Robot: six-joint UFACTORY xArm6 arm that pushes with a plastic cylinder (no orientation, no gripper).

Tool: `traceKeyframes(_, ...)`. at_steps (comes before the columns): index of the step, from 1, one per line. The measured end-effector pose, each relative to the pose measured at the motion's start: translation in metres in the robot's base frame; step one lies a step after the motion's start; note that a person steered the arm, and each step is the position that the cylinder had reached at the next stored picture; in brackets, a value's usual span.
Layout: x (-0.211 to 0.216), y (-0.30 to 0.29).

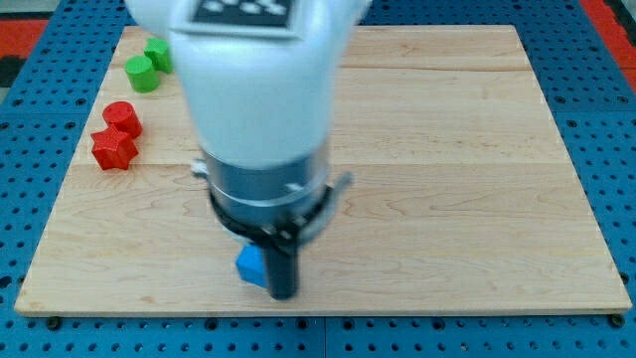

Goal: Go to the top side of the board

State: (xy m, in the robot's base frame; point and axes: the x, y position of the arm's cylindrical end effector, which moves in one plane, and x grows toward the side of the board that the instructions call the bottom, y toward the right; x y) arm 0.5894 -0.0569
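Note:
My tip (283, 294) rests near the bottom edge of the wooden board (447, 149), a little left of centre. A blue block (250, 266) sits right against the rod's left side, touching or nearly touching it; its shape is partly hidden. The arm's white and grey body (258, 109) hides the board's upper middle-left. Far from the tip, at the view's upper left, stand two green blocks (141, 73) (158, 55) and two red blocks: a red cylinder (122, 117) and a red star-like block (113, 149).
The board lies on a blue perforated table (606, 99). A red strip (611, 15) shows at the view's top right corner.

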Motion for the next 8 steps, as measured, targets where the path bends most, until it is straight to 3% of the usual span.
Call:
traceKeyframes(2, 0.003, -0.017)
traceKeyframes(4, 0.015, -0.108)
traceKeyframes(6, 0.006, -0.032)
traceKeyframes(7, 0.006, -0.021)
traceKeyframes(8, 0.01, 0.055)
